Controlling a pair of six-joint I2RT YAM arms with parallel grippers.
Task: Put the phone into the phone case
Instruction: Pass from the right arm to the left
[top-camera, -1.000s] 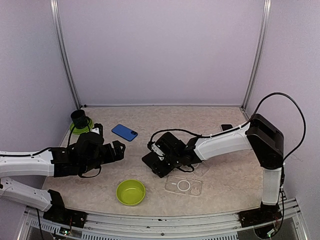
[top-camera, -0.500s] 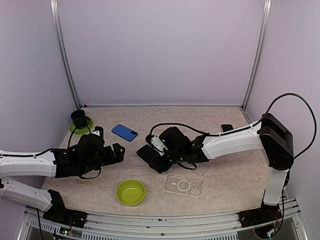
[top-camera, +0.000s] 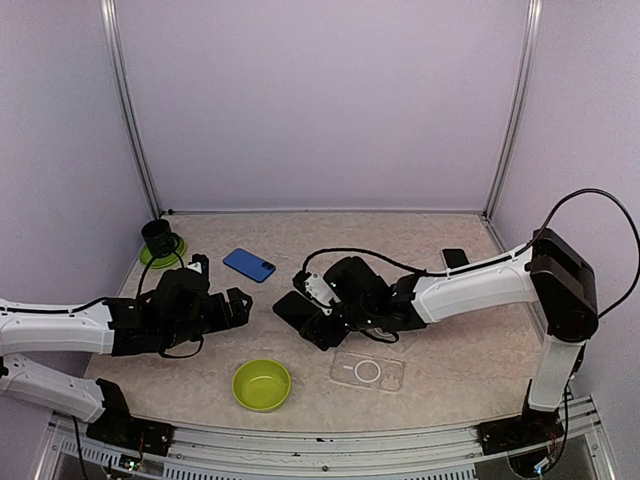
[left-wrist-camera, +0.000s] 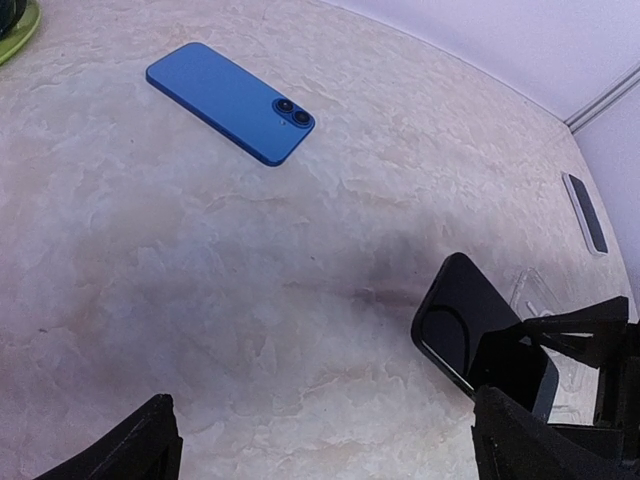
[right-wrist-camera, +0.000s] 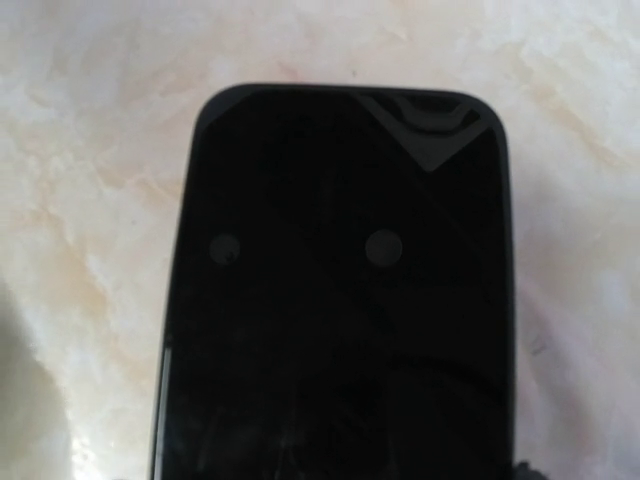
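Spanning the short width of the black phone (top-camera: 292, 309), the right gripper (top-camera: 322, 325) is seen closed on its two long edges at a fairly wide setting, so the phone is judged to be held. It sits near the middle of the worktop (top-camera: 450, 345), and in the left wrist view it looks tilted, with a shadow beneath it. Whether its low end touches the surface cannot be told. The left gripper (top-camera: 240, 303) is spread fully wide and holds nothing, hovering toward the left edge.

The clear phone case (top-camera: 368, 372) lies flat toward the near edge, just beside the held phone and apart from it. A blue phone (left-wrist-camera: 228, 101) lies toward the far left corner, and a green bowl (top-camera: 262, 385) stands near the near edge.

The phone is judged to be a stiff, thin slab of modest weight with a glossy glass face, so it is likely to be slippery and easily scratched or cracked if dropped. It is best held by the long edges, as here, with one end left free to be fed into the case. The case is expected to be light and somewhat flexible. It may slide when pressed, so it may need to be steadied at a rim by the free gripper.
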